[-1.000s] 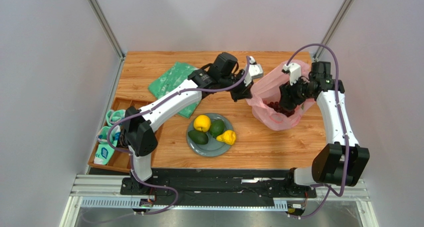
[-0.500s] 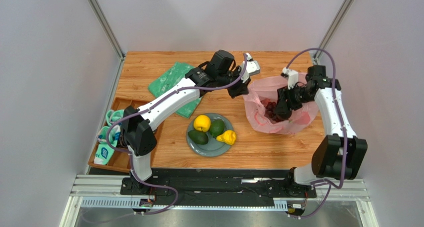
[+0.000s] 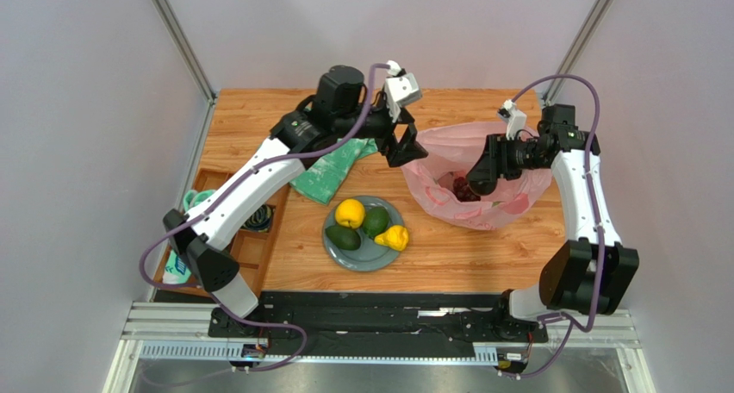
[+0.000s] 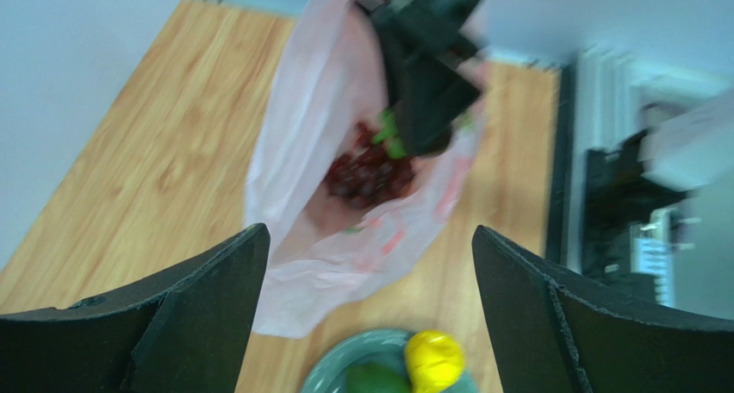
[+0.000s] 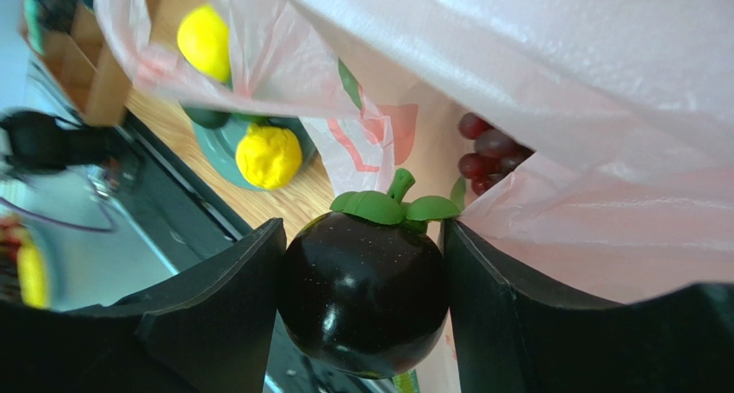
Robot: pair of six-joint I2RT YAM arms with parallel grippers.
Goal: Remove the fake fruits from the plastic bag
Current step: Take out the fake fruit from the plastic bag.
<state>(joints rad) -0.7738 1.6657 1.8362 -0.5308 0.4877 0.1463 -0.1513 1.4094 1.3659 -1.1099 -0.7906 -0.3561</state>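
The pink plastic bag (image 3: pixel 482 208) lies open on the right of the table. My right gripper (image 3: pixel 476 179) is in its mouth, shut on a round glossy dark fruit (image 5: pixel 362 294) with green leaves. A dark red grape bunch (image 5: pixel 487 147) lies inside the bag (image 5: pixel 534 91), also seen in the left wrist view as grapes (image 4: pixel 366 173). My left gripper (image 3: pixel 401 143) hangs open and empty just left of the bag (image 4: pixel 293 152). A grey-green plate (image 3: pixel 366 255) holds a yellow citrus (image 3: pixel 350 213), a green avocado, a round green fruit and a yellow lumpy fruit (image 3: pixel 394 237).
A flat green patterned bag (image 3: pixel 332 173) lies under the left arm at the back left. A wooden tray (image 3: pixel 203 183) with small packets (image 3: pixel 183 264) sits on the table at the front left. Grey walls close in on both sides.
My left gripper let go of the bag's rim, opened wide and drew back up and to the left. The bag slumped wider. My right gripper shifted slightly, still holding the dark fruit.
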